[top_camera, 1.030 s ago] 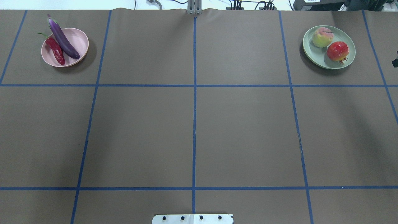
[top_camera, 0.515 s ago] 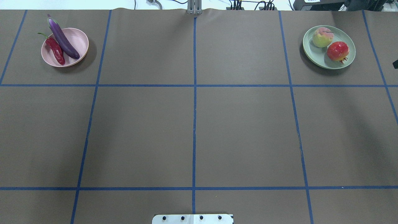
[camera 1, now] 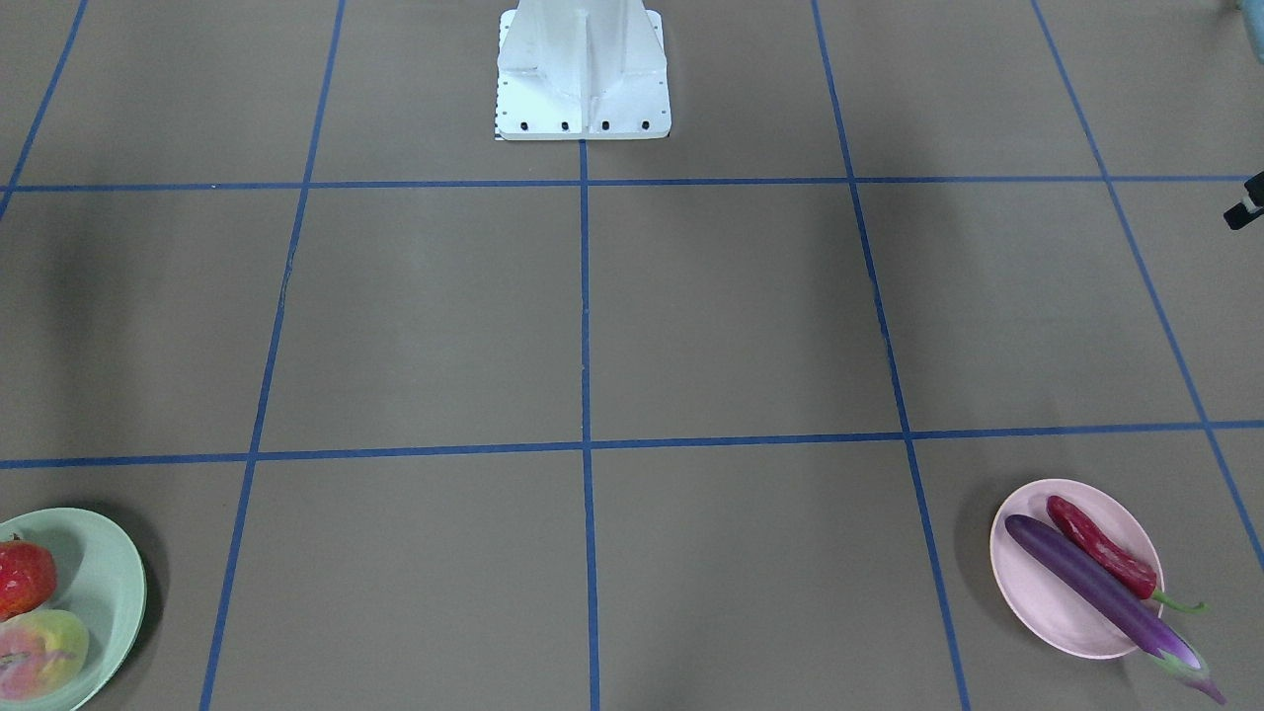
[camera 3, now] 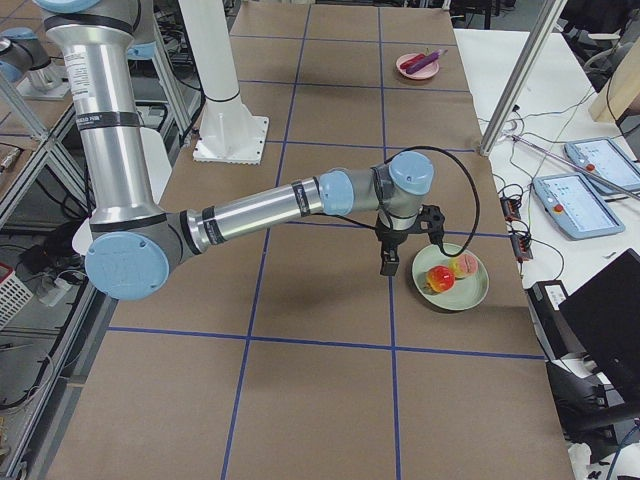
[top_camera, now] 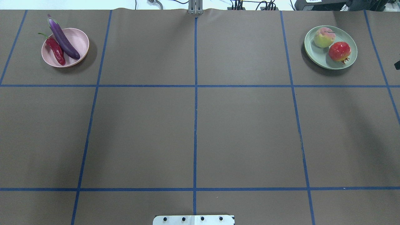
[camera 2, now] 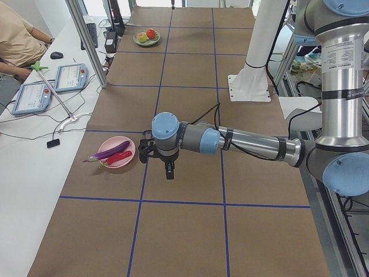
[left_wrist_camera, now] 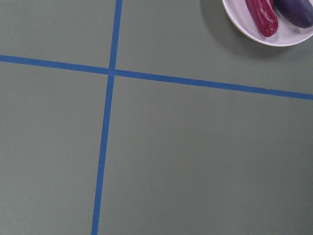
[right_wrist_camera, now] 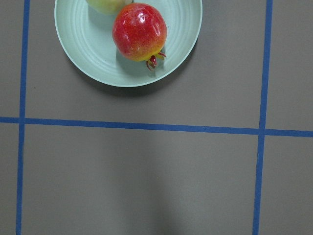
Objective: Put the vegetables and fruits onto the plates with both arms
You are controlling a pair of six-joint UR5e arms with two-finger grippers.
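The purple eggplant (top_camera: 62,39) and the red chili (top_camera: 55,50) lie on the pink plate (top_camera: 78,40) at the far left. The peach (top_camera: 324,37) and the pomegranate-like fruit (top_camera: 339,51) sit on the mint green plate (top_camera: 318,54) at the far right. My left gripper (camera 2: 169,170) hangs above the table beside the pink plate (camera 2: 118,143), apart from it. My right gripper (camera 3: 389,262) hangs just beside the green plate (camera 3: 470,290). Both are wide open. The left wrist view shows the chili (left_wrist_camera: 261,14), the right wrist view the pomegranate-like fruit (right_wrist_camera: 140,32).
The white base block (camera 1: 583,74) stands at the robot's side of the table. Blue tape lines divide the brown table cover. A side table with tablets (camera 2: 69,78), cables and a metal post (camera 2: 86,40) runs along the far edge, where a person (camera 2: 17,40) sits.
A small dark part at the right edge of the overhead view has slid slightly further out of view. The plates, fruits and vegetables have not moved.
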